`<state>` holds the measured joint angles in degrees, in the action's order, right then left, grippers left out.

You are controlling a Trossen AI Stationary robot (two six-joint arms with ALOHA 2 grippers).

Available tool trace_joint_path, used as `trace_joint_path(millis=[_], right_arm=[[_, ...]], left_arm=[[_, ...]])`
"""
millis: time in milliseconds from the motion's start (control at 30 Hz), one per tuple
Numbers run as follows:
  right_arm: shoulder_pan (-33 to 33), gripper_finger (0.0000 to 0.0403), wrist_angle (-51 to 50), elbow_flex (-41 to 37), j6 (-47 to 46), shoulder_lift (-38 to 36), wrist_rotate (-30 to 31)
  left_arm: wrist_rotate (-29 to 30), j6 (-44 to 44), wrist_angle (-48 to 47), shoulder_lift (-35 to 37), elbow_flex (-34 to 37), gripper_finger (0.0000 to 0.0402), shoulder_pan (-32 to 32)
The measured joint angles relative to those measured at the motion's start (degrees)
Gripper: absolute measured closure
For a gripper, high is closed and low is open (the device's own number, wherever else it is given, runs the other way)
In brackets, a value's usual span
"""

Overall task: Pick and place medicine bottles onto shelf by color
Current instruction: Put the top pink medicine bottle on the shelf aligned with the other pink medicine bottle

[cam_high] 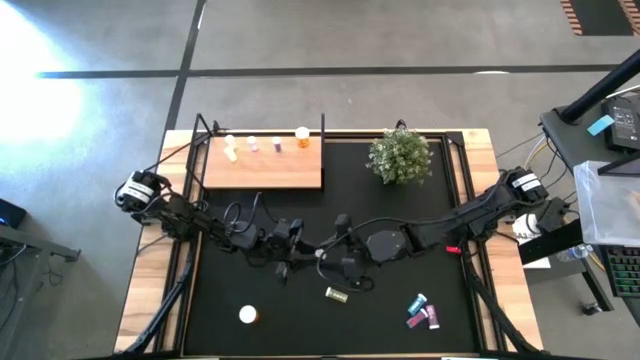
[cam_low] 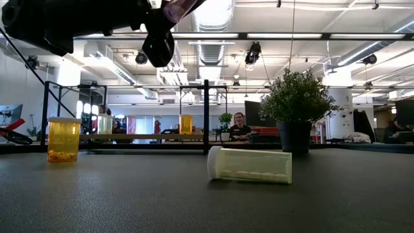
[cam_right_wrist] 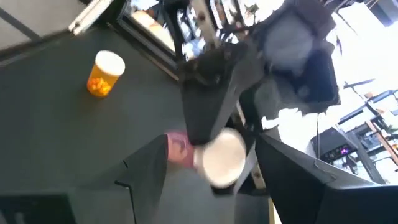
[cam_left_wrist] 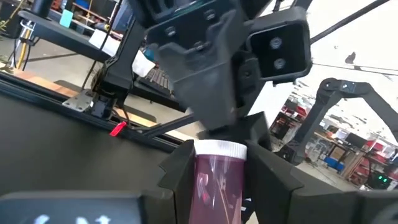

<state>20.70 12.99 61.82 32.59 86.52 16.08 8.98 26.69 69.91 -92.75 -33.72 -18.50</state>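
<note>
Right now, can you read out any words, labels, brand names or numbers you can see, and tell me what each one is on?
None can be read in any view.
Pink bottle shut in the left gripper: pale marks on its side, too blurred to read.
Yellowish bottle lying on the mat: no label text visible.
Orange bottle standing on the mat: no label visible.
Bottles on the shelf: too small to tell.

- A small green bushy plant (cam_high: 400, 157) in a dark pot stands on the black mat (cam_high: 250, 250).
- The mat covers the wooden worktop (cam_high: 150, 270).
- A person (cam_low: 240, 127) sits in the room beyond.
</note>
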Motion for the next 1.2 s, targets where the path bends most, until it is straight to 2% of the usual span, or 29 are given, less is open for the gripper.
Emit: trace_joint_path(millis=[233, 633, 700, 833, 900, 1067, 1200], right_arm=[[0.03, 0.017, -0.73, -0.18, 1.1, -0.04, -0.02], [0.05, 0.017, -0.78, -0.18, -1.39, -0.04, -2.8], [0.37, 0.017, -1.24, -0.17, -1.37, -0.19, -0.99], [3.08, 0.017, -4.58, -0.24, 1.28, -2.87, 15.55], [4.19, 0.017, -6.65, -0.24, -1.05, -4.36, 20.93], [3.79, 0.017, -4.24, -2.74, -11.16, -4.88, 16.62], [3.96, 0.017, 12.03, -6.8, -9.46, -3.53, 14.72]], left_arm=[[-4.4, 0.04, -0.1, 0.0, -0.08, 0.0295, 0.13], [-3.9, -0.36, -0.08, 0.0, -0.17, 0.0295, 0.15], [-3.75, -1.74, 0.21, 0.0, -0.34, 0.0295, 0.26], [-3.67, -5.8, 0.73, 0.92, -0.41, 0.0295, 0.5], [-3.67, -9.4, 2.97, 1.81, -0.41, 0.0295, 0.5], [-4.14, -20.08, 8.48, 3.56, -0.58, 0.0295, 0.5], [-4.96, -24.77, 12.16, 2.25, -1.38, 0.0295, 0.39]])
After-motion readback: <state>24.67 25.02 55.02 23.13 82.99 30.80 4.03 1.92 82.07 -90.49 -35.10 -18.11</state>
